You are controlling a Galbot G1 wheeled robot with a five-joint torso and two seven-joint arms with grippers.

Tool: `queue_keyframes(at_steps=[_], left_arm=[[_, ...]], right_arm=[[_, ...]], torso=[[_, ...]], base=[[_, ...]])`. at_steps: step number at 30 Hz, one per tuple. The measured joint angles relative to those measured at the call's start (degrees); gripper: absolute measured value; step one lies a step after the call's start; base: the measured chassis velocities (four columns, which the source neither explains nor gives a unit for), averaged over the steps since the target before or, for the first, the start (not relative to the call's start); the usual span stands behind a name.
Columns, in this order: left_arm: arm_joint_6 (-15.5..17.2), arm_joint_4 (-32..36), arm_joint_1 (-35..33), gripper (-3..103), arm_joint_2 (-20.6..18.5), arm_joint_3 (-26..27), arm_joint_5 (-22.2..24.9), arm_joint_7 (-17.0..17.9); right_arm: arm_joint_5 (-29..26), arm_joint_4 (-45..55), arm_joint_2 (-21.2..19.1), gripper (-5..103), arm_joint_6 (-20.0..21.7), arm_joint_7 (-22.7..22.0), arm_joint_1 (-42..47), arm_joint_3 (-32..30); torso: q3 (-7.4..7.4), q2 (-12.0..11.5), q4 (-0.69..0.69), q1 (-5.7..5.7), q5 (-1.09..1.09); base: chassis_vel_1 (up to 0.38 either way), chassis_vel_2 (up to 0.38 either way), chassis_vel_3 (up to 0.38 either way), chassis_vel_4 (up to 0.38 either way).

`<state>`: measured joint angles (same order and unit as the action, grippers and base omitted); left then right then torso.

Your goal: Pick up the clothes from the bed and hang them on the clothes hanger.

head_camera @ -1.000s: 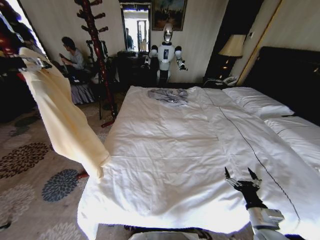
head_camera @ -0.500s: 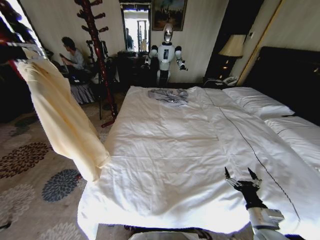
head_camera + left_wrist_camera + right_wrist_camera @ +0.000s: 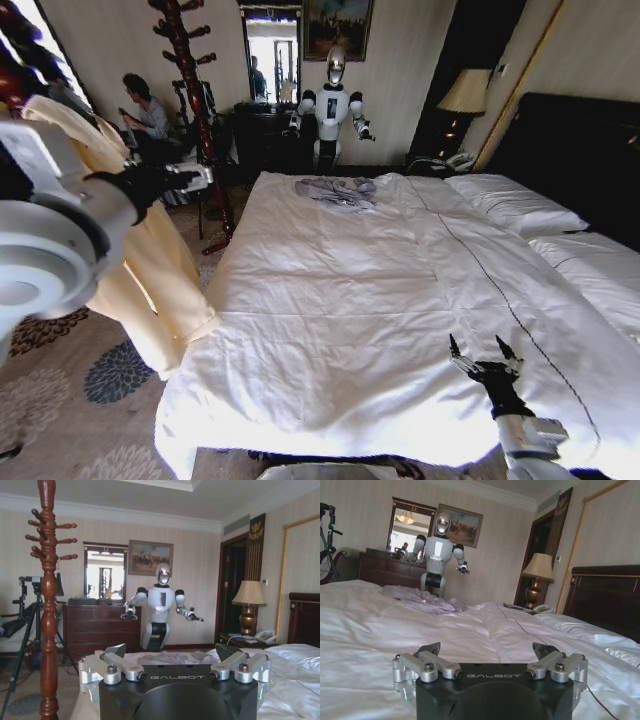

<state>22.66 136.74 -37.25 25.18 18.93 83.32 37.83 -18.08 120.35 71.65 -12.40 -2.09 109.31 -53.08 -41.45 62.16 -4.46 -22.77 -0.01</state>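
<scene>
Non-task clutter: grey garment (image 3: 338, 190) crumpled at the far end of the covers, near the middle. Reddish-brown coat stand (image 3: 193, 100) upright on the floor, left of it (pegs bare). White humanoid robot (image 3: 332, 105) against the back wall, arms out, beside a dark dresser (image 3: 97, 630) with mirror (image 3: 104, 572) and framed painting (image 3: 150, 558) above. Lamp (image 3: 465, 95) and phone (image 3: 542, 608) on the nightstand. Tripod (image 3: 30, 625) at left. Patterned floral carpet (image 3: 60, 400).
</scene>
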Motion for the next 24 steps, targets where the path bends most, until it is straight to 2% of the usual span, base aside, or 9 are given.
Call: queue_keyframes(at_steps=[1,3,5,6,9,10,15,20,24], left_arm=[[-1.62,-0.2,-3.32,100,0.98,0.24,-4.3,-2.5],[-2.56,-0.4,-5.35,100,1.45,0.44,-7.22,-4.11],[-5.35,-0.77,-12.26,100,3.33,0.98,-15.16,-8.32],[-5.35,-0.77,-12.26,100,3.33,0.98,-15.16,-8.32],[-9.01,-0.82,-22.54,100,7.42,2.05,-25.69,-12.2],[-9.01,-0.82,-22.54,100,7.42,2.05,-25.69,-12.2],[-13.3,-1.29,-40.76,100,15.42,6.62,-40.67,-17.82],[-15.85,-1.55,-48.41,100,19.3,7.91,-47.64,-20.51],[-20.11,-2.59,-55.63,100,26.43,7.74,-56.76,-22.84]], right_arm=[[0.0,0.0,0.0,100,0.0,0.0,0.0,0.0],[0.0,0.0,0.0,100,0.0,0.0,0.0,0.0],[0.0,0.0,0.0,100,0.0,0.0,0.0,0.0],[0.0,0.0,0.0,100,0.0,0.0,0.0,0.0],[0.0,0.0,-0.01,100,0.0,0.0,0.0,0.0],[0.0,0.0,-0.01,100,0.0,0.0,0.0,0.0],[0.0,0.0,-0.01,100,0.0,0.0,0.0,0.0],[0.0,0.01,0.0,100,0.0,0.0,0.0,0.0],[0.0,0.0,0.0,100,0.0,0.0,0.0,0.0]], torso=[[0.0,0.0,0.0,0.0,0.0],[0.01,0.0,0.0,0.0,0.02],[0.0,0.0,0.0,0.0,0.01],[0.0,0.0,0.0,0.0,0.01],[0.01,0.0,-0.01,0.0,0.02],[0.01,0.0,-0.01,0.0,0.02],[0.01,0.01,0.04,0.0,0.01],[0.01,0.01,-0.01,0.0,0.02],[0.01,0.01,-0.01,0.01,0.03]], base=[[0.0,0.0,0.0,0.0],[0.0,0.0,0.0,0.0],[0.0,0.0,0.0,0.0],[0.0,0.0,0.0,0.0],[0.0,0.0,0.0,0.0],[0.0,0.0,0.0,0.0],[0.0,0.0,0.0,0.0],[0.0,0.0,0.0,0.0],[0.0,0.0,0.0,0.0]])
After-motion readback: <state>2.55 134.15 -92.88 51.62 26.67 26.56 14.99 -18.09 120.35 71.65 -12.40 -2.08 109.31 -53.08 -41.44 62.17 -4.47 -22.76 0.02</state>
